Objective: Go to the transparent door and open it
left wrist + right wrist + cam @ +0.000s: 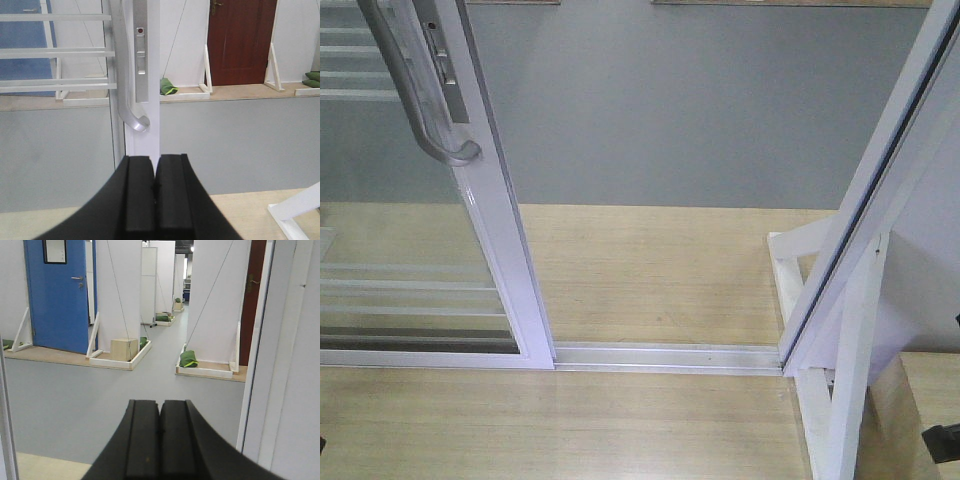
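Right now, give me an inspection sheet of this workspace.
Surface: light wood floor, metal sliding track across the doorway.
Job's things: transparent door stands at left, with open passage to its right; curved grey handle and lock plate on its frame.
Clutter: nothing seen on the floor near the track.
Grippers: left pincer shut, empty, facing the door frame; right pincer shut, empty, facing the open gap.
Cables: thin guy wires on far partitions.
Surroundings: grey floor, blue door, red-brown door, green sandbags.

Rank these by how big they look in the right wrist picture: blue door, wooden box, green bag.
1. blue door
2. wooden box
3. green bag
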Motion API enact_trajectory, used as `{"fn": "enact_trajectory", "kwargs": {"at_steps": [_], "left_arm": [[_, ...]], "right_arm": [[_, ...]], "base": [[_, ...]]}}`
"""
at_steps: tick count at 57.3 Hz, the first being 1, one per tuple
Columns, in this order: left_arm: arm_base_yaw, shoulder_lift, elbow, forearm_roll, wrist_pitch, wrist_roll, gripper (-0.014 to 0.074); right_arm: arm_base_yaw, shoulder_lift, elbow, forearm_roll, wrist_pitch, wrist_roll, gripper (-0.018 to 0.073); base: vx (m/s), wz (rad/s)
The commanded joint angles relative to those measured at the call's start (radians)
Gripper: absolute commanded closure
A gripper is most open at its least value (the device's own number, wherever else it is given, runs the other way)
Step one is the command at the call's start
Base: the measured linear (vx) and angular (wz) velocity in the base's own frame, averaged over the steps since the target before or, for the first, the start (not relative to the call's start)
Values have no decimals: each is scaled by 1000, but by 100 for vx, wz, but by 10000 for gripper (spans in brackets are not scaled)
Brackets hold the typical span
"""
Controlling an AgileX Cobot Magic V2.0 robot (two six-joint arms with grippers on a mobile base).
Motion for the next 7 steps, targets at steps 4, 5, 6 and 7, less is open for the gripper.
{"fn": "enact_trajectory", "kwargs": {"at_steps": [4,5,6,7], "left_arm": [[-6,-15,15,-10,-83,-2,603],[-6,-15,15,-10,-83,-2,603],[-6,-15,15,-10,-83,-2,603],[-6,-15,15,-10,-83,-2,603]], "right_arm": [[-4,-12,3,-1,-79,2,568],[-4,-12,3,-1,-79,2,568],[-4,-12,3,-1,-79,2,568],[-4,-12,3,-1,-79,2,568]], "base": [[0,0],[0,0],[0,0],[0,0]]}}
